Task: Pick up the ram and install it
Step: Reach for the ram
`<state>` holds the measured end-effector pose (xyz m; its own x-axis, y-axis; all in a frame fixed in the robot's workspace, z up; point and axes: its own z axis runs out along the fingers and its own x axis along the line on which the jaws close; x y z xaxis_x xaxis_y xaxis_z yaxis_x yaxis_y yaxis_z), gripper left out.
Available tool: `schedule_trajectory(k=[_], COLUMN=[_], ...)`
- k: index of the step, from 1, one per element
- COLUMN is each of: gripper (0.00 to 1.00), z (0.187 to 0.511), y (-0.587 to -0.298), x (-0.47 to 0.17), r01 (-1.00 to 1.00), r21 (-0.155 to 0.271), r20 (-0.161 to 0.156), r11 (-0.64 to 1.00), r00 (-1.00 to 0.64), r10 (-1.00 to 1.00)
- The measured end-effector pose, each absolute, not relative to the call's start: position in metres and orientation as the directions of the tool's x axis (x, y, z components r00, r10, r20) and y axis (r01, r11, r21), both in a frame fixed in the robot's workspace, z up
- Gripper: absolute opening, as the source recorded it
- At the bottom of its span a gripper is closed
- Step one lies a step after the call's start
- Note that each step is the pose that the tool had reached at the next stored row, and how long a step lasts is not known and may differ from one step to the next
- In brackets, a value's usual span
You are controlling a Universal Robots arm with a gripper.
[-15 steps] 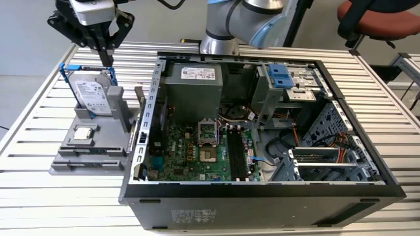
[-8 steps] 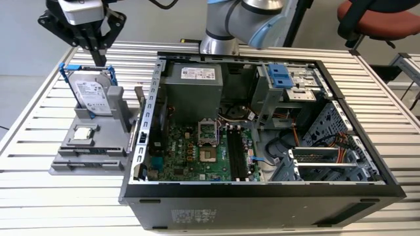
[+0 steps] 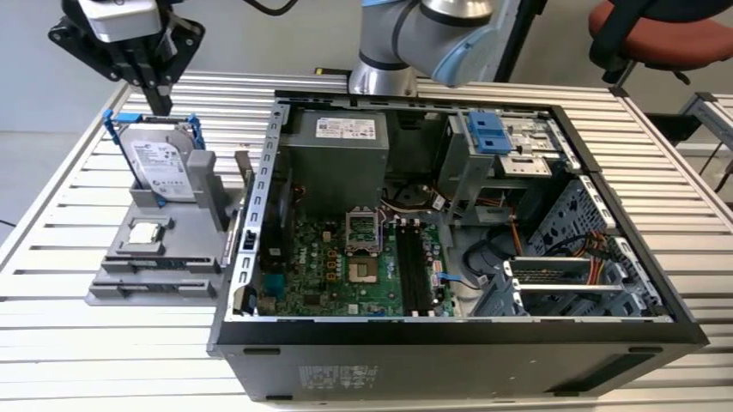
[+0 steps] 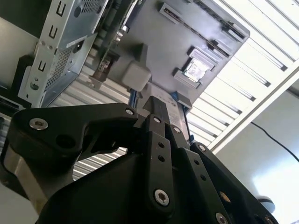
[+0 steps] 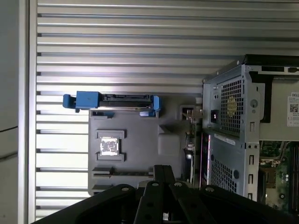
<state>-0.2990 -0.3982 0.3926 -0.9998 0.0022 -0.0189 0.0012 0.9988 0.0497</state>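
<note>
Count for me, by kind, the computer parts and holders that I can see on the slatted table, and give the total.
Open computer case: 1
Grey parts holder: 1
Hard drive in a blue frame, upright in the holder: 1
Silver square chip, flat on the holder: 1
Memory stick, in the holder: 2
Upright card, in the holder: 1
Total: 7

An open computer case (image 3: 458, 343) lies on a slatted metal table (image 3: 57, 352). Just beside the case, at the exterior view's left, a grey holder (image 3: 184, 245) carries an upright blue-framed hard drive (image 3: 158, 167). Beyond the case, a red chair (image 3: 675, 39).
</note>
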Motion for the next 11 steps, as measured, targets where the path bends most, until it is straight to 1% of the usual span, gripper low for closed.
schedule_trajectory(k=[11], gripper=[0.0], z=[0.393], y=[-0.398], x=[-0.317], r01=[0.001], r21=[0.05], r20=[-0.019], r11=[0.999], r00=[-1.0], r10=[0.002])
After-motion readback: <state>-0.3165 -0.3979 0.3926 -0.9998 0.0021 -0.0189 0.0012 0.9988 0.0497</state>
